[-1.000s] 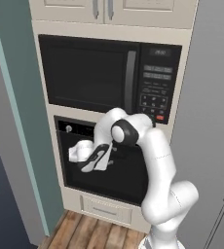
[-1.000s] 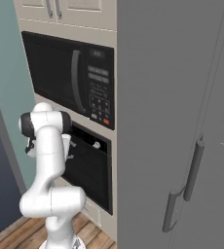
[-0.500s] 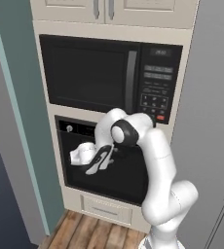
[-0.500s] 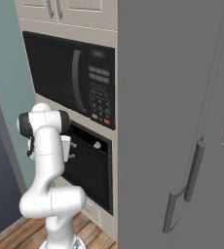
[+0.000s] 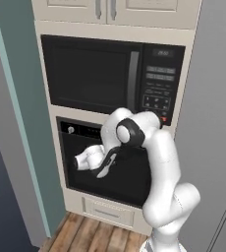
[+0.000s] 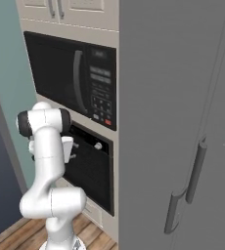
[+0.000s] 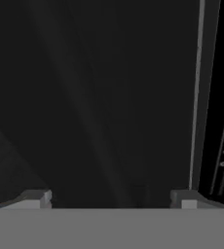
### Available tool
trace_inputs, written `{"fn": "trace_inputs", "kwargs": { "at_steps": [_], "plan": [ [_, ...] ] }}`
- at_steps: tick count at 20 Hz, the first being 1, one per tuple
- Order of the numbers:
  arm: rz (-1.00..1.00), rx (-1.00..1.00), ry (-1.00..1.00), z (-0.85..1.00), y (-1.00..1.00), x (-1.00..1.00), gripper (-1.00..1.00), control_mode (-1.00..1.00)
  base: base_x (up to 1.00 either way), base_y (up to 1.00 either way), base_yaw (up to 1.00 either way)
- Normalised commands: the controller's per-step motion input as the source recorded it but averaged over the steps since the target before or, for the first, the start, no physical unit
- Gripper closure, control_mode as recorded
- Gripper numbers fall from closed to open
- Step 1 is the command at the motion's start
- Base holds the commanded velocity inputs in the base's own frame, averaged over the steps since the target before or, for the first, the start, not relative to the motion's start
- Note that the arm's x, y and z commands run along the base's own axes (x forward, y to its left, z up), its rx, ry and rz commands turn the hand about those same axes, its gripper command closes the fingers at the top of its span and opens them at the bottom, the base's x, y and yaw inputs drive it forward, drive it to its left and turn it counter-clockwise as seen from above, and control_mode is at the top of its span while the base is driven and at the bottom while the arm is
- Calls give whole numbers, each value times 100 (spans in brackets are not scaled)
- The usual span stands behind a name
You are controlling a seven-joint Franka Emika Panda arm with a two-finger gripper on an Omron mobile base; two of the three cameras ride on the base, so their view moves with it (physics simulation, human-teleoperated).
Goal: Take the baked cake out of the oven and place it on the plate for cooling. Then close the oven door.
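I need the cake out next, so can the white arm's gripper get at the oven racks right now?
Probably not yet. The wide black oven door looks closed, flush under the control strip with its small white knob, so it blocks the inside. The open gripper sits right at the dark door panel, with nothing between its fingers.

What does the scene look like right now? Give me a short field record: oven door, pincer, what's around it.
oven door: shut, flat in the cabinet front
oven: black, built in below the microwave; white knob on its control strip
pincer: open, empty, fingertips close to the dark door panel
arm: bent across the oven front, hand at the door's upper left in the left base view
cake, plate: cannot tell
floor: wood planks below the cabinet
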Motion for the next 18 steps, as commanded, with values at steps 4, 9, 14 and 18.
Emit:
{"fn": "trace_inputs", "kwargs": {
  "at_steps": [4, 9, 14, 18],
  "plan": [
    [5, 8, 5, -4, -58, 40, 100, -100, 0, 0, 0],
    [0, 25, 35, -44, -12, -14, 100, -100, 0, 0, 0],
    [2, 25, 42, -57, 69, -100, 100, -100, 0, 0, 0],
    [7, 19, 45, -78, 100, -100, 100, -100, 0, 0, 0]
  ]
}}
